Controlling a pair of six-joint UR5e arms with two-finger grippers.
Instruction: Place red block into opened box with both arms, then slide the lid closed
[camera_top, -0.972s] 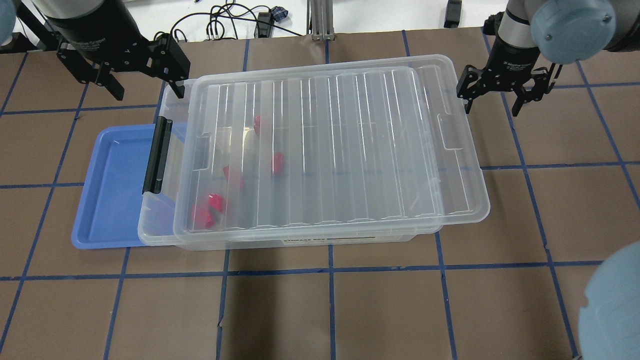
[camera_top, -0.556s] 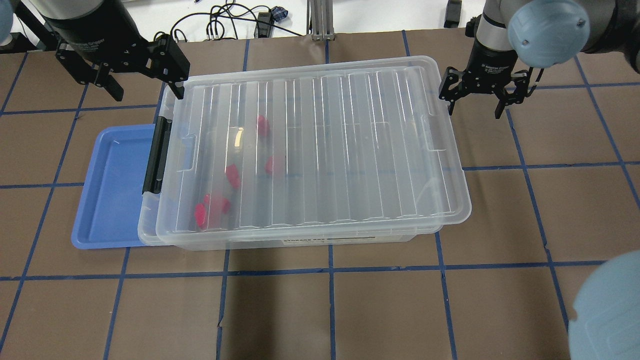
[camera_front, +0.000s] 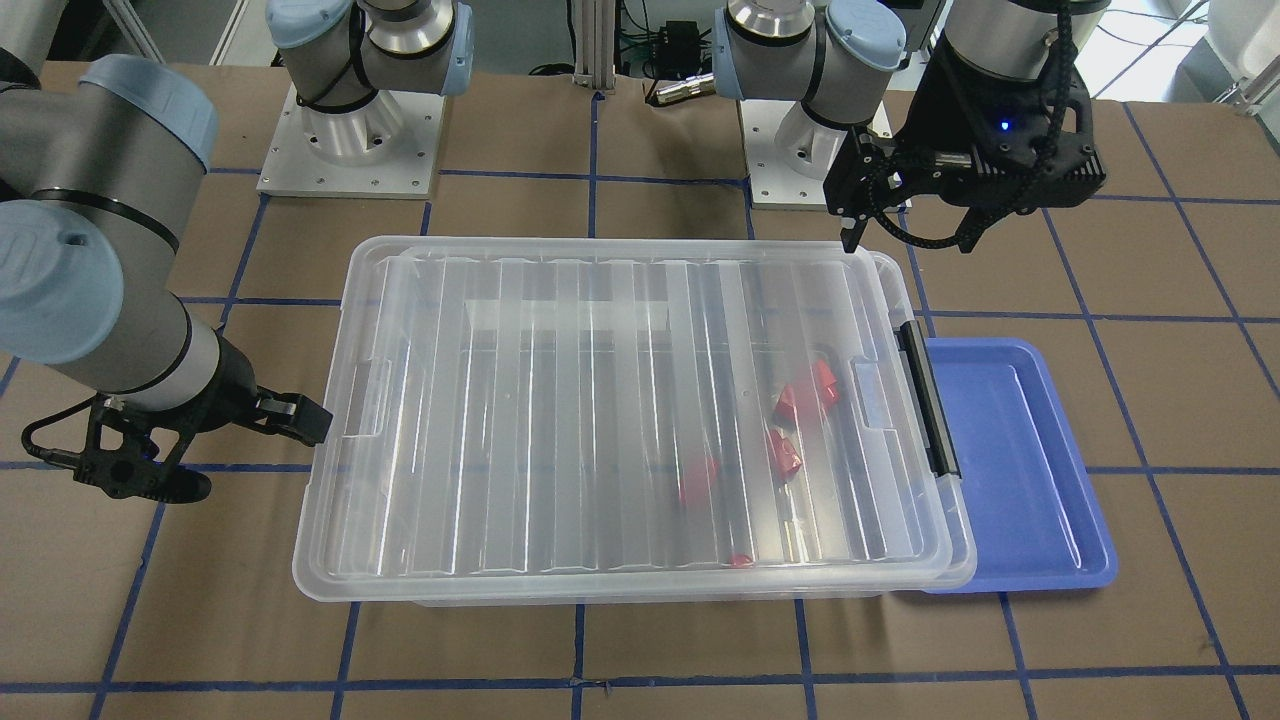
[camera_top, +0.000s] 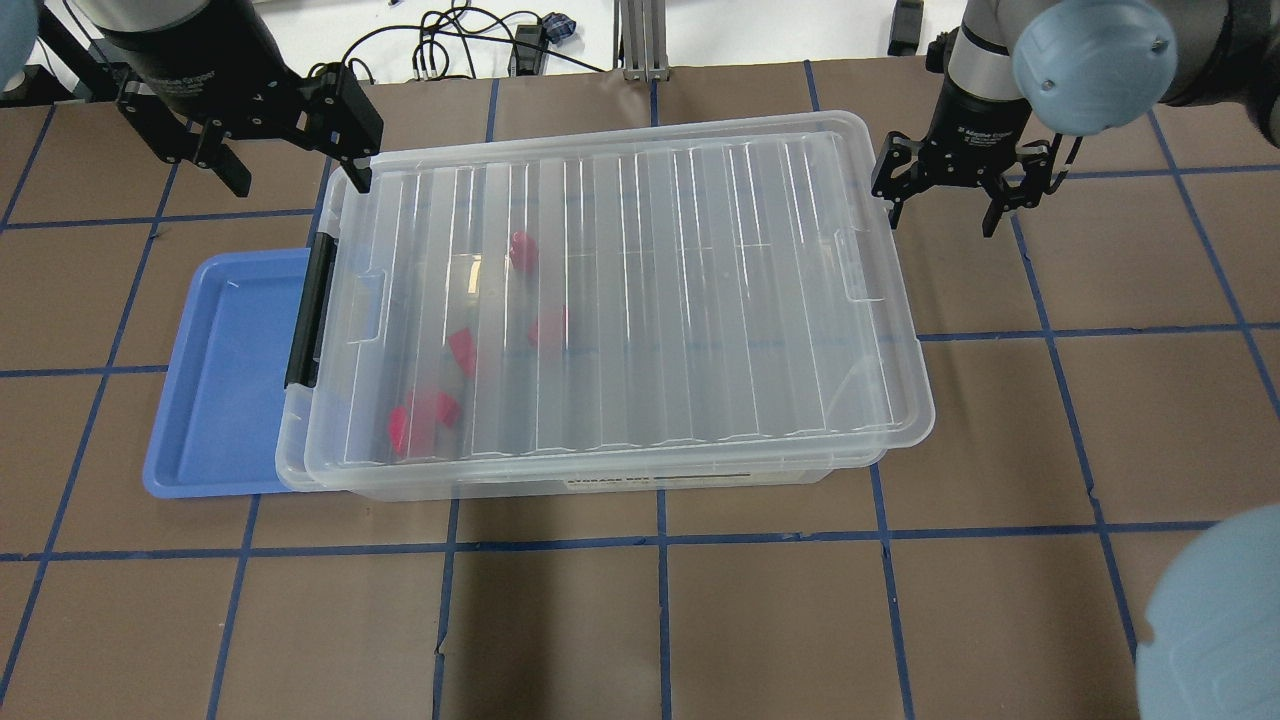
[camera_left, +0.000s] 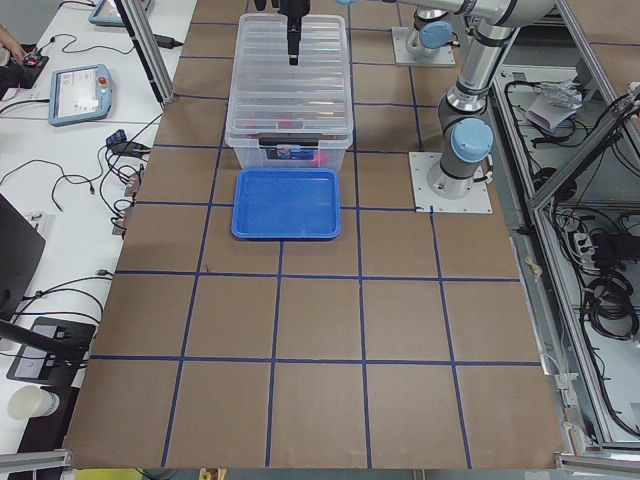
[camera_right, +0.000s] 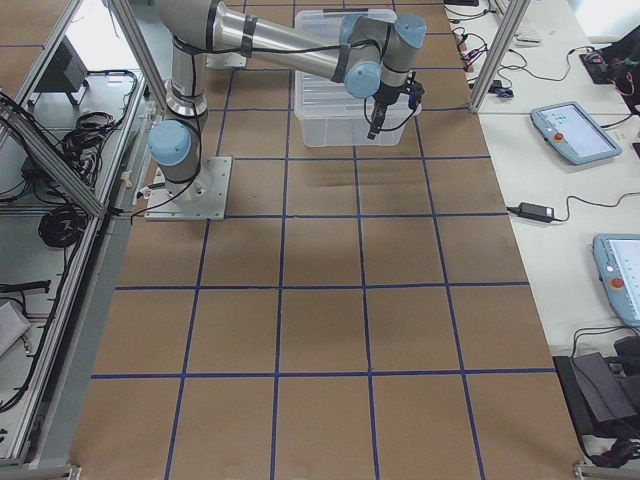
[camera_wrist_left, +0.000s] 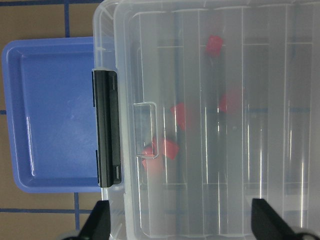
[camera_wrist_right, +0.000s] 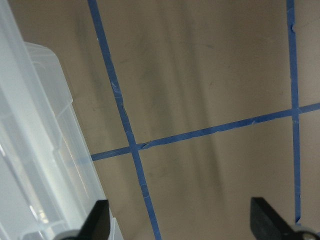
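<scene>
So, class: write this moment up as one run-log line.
red blocks: inside box | lid: on top, offset, not flush | left gripper: open, empty | right gripper: open, empty

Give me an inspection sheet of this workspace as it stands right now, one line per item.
Surface: table covered in brown paper with a blue tape grid.
Job's things: lid lies on the box, almost fully shut; several red blocks inside, under it.
Clutter: blue tray, empty, against the box's black-bar end.
Claws: left claw open, empty, by the box's black-bar corner; right claw open, empty, at the lid's opposite end.
Cables: black cables on the white bench beyond the table.
Surroundings: handheld screen and paper cup on the side bench.
</scene>
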